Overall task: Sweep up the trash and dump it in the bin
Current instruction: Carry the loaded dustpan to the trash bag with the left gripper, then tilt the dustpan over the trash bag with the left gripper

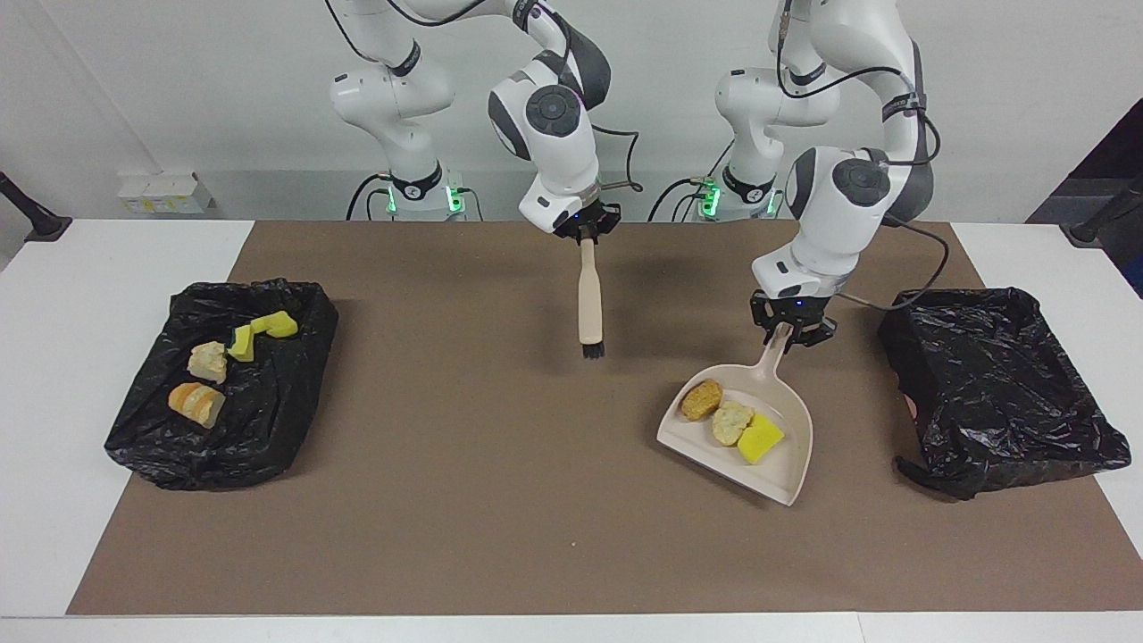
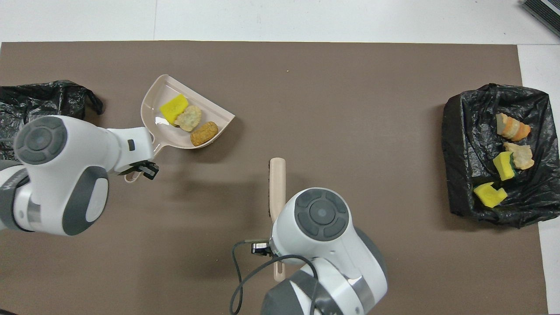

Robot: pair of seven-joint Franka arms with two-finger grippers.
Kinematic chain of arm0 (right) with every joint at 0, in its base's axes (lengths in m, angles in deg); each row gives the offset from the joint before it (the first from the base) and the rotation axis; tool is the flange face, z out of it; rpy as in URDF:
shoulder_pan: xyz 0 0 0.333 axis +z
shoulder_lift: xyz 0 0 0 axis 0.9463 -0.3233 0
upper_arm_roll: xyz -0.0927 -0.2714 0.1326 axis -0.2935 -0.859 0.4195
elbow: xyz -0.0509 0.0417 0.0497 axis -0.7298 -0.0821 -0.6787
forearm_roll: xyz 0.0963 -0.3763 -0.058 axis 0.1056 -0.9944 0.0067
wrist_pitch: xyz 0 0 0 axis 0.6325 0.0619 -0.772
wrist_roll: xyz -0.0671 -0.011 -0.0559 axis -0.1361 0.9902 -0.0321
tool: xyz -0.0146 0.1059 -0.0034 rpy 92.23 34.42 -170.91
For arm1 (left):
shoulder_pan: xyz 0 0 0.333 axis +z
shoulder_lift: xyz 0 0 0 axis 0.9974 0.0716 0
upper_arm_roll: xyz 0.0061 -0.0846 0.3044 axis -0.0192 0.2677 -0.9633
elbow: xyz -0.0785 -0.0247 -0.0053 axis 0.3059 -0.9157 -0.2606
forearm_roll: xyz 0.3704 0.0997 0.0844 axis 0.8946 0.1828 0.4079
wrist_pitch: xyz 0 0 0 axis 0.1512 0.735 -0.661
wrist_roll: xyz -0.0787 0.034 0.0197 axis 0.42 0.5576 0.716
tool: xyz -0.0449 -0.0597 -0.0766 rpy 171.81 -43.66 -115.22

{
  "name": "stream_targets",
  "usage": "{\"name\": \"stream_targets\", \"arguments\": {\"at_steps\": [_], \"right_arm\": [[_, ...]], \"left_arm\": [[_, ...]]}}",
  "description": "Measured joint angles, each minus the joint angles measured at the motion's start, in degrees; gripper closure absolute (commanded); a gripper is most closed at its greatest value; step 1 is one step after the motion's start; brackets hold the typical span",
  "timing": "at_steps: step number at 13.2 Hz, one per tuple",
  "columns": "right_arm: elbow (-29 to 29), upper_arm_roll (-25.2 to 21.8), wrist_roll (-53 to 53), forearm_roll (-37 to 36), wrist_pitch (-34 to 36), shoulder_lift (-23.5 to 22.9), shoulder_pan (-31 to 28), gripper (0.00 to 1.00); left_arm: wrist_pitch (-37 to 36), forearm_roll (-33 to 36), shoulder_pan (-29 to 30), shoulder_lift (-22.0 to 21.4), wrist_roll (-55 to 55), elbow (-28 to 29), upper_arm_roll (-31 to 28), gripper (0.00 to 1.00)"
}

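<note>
Beige dustpan (image 1: 746,435) loaded: three trash pieces (image 1: 730,420), left gripper (image 1: 790,331) clamped on handle
Right gripper (image 1: 587,232) clamps brush (image 1: 589,304); four pieces in bin (image 1: 223,384). Tilt too early, trash spills short of empty bin (image 1: 1000,384)

A white table (image 1: 98,375) is covered by a brown mat (image 1: 464,500). On the mat two black-lined bins (image 1: 228,393) (image 1: 996,388) are set, one at each end, with a beige dustpan (image 1: 790,451) held between them.

Beige dustpan (image 1: 786,446) and brush (image 1: 590,299); black bin liners (image 1: 268,402). Trash (image 1: 759,441): bright yellow sponge, tan and golden-brown lumps. Brown mat (image 1: 500,464), white table (image 1: 54,402).
</note>
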Motion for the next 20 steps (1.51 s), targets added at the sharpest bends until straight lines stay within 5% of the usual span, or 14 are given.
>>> {"name": "stream_targets", "arguments": {"at_steps": [5, 10, 14, 20], "right_arm": [[5.0, 0.1, 7.1, -2.3, -4.7, 1.3, 9.3, 1.00], [9.4, 0.1, 12.1, -7.4, -11.0, -1.0, 14.1, 1.00], [9.4, 0.1, 13.6, -9.0, -12.4, -3.8, 15.0, 1.00], [9.4, -0.5, 13.7, -9.2, -14.6, -5.4, 15.1, 1.00]], "left_arm": [[-5.1, 0.0, 8.0, -6.0, -3.8, -1.8, -0.3, 1.00], [-18.5, -1.4, 22.3, -5.9, -20.5, -10.3, -0.7, 1.00], [-21.1, 0.0, 33.7, -3.5, -38.0, -14.5, -1.2, 1.00], [-23.2, 18.4, 40.1, 6.1, -53.9, -27.2, -1.6, 1.00]]}}
